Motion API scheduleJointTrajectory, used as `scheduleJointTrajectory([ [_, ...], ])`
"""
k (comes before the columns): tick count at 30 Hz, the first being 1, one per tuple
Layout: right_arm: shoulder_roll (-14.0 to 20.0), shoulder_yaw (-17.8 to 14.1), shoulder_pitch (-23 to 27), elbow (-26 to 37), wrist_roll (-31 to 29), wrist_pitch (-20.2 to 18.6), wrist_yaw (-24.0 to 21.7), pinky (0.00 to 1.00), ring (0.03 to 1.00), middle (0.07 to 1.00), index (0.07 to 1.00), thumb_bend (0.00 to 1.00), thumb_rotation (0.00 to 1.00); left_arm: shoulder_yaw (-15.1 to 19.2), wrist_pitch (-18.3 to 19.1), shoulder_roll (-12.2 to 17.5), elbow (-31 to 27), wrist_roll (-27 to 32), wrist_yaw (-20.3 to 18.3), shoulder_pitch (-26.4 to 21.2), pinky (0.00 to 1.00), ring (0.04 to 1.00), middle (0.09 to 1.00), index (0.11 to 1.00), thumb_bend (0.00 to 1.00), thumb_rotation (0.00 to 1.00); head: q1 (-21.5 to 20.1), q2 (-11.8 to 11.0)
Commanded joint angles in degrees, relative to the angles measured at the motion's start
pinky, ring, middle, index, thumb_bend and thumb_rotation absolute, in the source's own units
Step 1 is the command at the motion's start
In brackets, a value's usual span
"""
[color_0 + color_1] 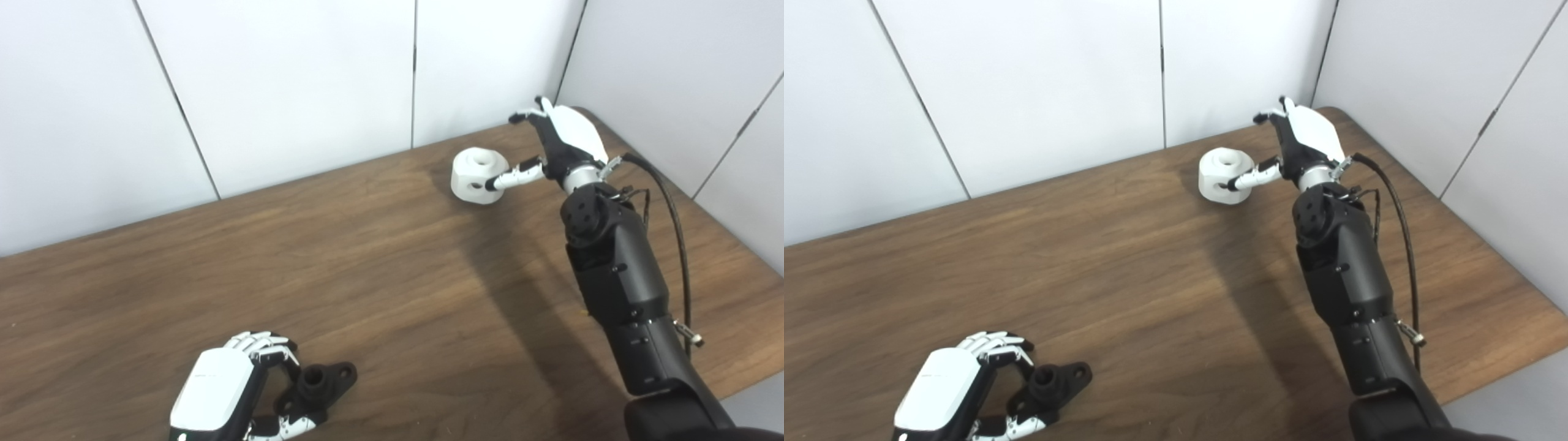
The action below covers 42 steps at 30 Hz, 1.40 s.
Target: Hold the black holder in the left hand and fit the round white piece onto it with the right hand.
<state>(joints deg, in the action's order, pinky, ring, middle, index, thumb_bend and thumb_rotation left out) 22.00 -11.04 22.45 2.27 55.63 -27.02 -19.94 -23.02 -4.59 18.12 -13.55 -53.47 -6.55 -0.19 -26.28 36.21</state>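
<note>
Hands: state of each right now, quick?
Left hand: fingers curled around the black holder, gripping it on the table.
Right hand: open, thumb against the round white piece, not gripped.

A bare test bench of a lab kind is suggested: a wood-grain table (380, 263) is enclosed at the back and right by plain white wall panels (294, 86) divided by dark seams. Nothing domestic is displayed. An exposed black cable (674, 226) is seen running along the robot's forearm.

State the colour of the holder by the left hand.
Black holder, clearest in the left eye view.
</note>
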Motion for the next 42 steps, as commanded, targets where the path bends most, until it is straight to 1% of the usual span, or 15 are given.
scheduleJointTrajectory([
  [1, 2.2, -0.5, 4.1, 0.2, 1.7, 0.1, -0.7, 1.0, 1.0, 1.0, 0.82, 1.0, 0.29, 0.5, -0.2, 1.2, 1.3, -0.7, -0.2, 0.6, 0.84, 0.797, 0.721, 0.484, 0.52, 0.05, 0.0, -0.2],
  [7, 2.6, -0.4, 6.5, -3.6, 3.3, 0.1, -2.4, 1.0, 1.0, 1.0, 0.821, 1.0, 0.28, 0.6, -0.4, 1.1, 1.6, -1.1, -0.5, 0.7, 0.85, 0.799, 0.722, 0.484, 0.52, 0.05, 0.0, -0.3],
  [13, 2.8, 0.4, 7.6, -5.1, 5.2, 0.1, -5.0, 1.0, 1.0, 1.0, 0.818, 1.0, 0.3, 0.7, -0.5, 1.0, 1.6, -1.2, -0.3, 0.7, 0.85, 0.801, 0.724, 0.485, 0.52, 0.05, 0.1, -0.4],
  [22, 2.5, 1.4, 8.0, -6.3, 5.2, 0.1, -5.1, 1.0, 1.0, 1.0, 0.791, 1.0, 0.31, 0.6, -0.2, 0.8, 1.7, -1.4, -0.7, 0.6, 0.85, 0.804, 0.724, 0.485, 0.52, 0.05, 0.4, -0.4],
  [27, 1.4, 0.5, 8.0, -6.4, 5.7, 0.1, -5.8, 1.0, 1.0, 1.0, 0.778, 1.0, 0.3, 0.7, -0.3, 0.8, 1.7, -1.3, -0.7, 0.4, 0.85, 0.802, 0.727, 0.485, 0.52, 0.05, 0.4, -0.4],
  [35, 1.0, 0.6, 7.4, -7.3, 5.0, 0.1, -4.4, 1.0, 1.0, 1.0, 0.766, 0.98, 0.3, 0.7, 0.0, 0.7, 2.1, -1.2, -0.8, 0.5, 0.85, 0.802, 0.724, 0.485, 0.52, 0.05, 1.0, -0.7],
  [42, 1.2, 0.8, 7.2, -8.2, 5.3, 0.1, -3.7, 1.0, 1.0, 0.999, 0.764, 0.94, 0.29, 0.7, -0.5, 1.0, 2.6, -1.6, -0.1, 0.4, 0.85, 0.798, 0.72, 0.484, 0.52, 0.05, 0.8, -0.6],
])
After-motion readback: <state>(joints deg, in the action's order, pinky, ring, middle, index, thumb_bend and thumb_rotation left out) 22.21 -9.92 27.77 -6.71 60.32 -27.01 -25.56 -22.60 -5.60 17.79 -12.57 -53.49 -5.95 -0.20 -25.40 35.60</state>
